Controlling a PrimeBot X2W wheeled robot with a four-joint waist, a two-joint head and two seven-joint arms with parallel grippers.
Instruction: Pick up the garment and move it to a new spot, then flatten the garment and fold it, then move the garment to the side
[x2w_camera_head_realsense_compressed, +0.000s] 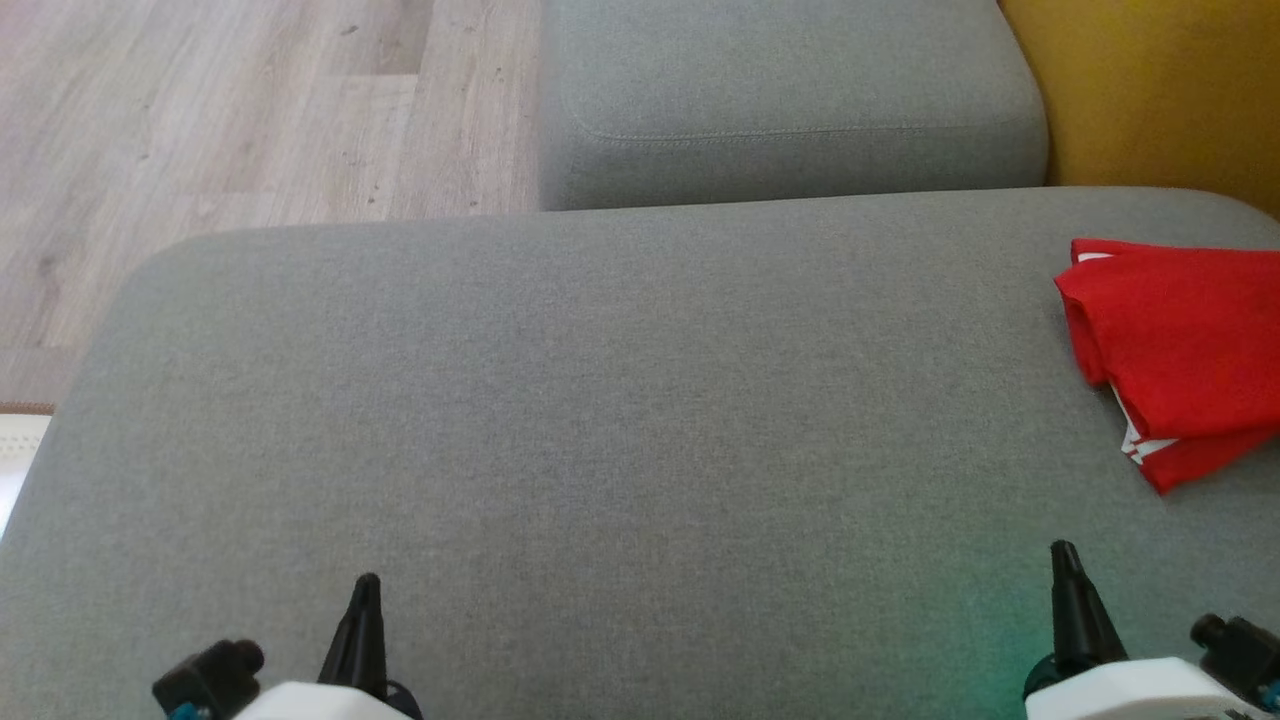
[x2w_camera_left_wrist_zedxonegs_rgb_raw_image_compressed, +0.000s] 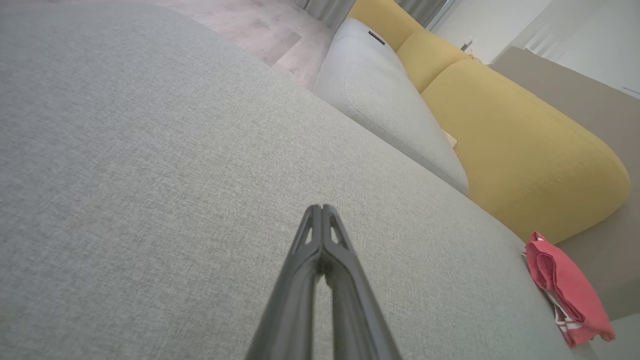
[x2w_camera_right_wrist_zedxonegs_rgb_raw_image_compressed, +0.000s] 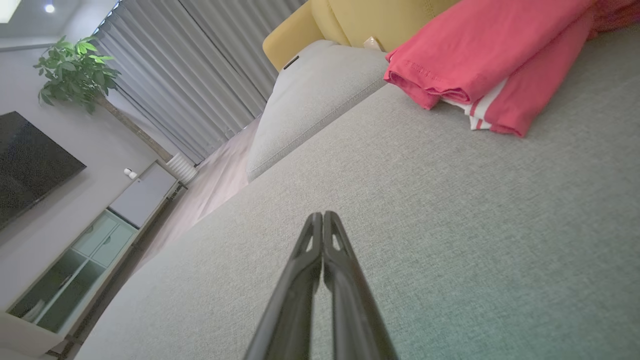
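Note:
A folded red garment (x2w_camera_head_realsense_compressed: 1180, 350) with white stripes at its edge lies at the far right of the grey sofa seat (x2w_camera_head_realsense_compressed: 600, 420). It also appears in the left wrist view as the garment (x2w_camera_left_wrist_zedxonegs_rgb_raw_image_compressed: 565, 295) and in the right wrist view as the garment (x2w_camera_right_wrist_zedxonegs_rgb_raw_image_compressed: 480, 60). My left gripper (x2w_camera_head_realsense_compressed: 365, 585) rests low at the front left, fingers together, holding nothing; its tips meet in the left wrist view (x2w_camera_left_wrist_zedxonegs_rgb_raw_image_compressed: 321, 207). My right gripper (x2w_camera_head_realsense_compressed: 1065, 555) sits at the front right, below the garment and apart from it, fingers pressed together (x2w_camera_right_wrist_zedxonegs_rgb_raw_image_compressed: 323, 215) and empty.
A second grey cushion (x2w_camera_head_realsense_compressed: 790, 100) lies beyond the seat, with yellow backrests (x2w_camera_left_wrist_zedxonegs_rgb_raw_image_compressed: 520, 145) to the right. Wood floor (x2w_camera_head_realsense_compressed: 230, 130) runs along the left. In the right wrist view a plant (x2w_camera_right_wrist_zedxonegs_rgb_raw_image_compressed: 75, 75), curtains and a low cabinet (x2w_camera_right_wrist_zedxonegs_rgb_raw_image_compressed: 100, 235) stand across the room.

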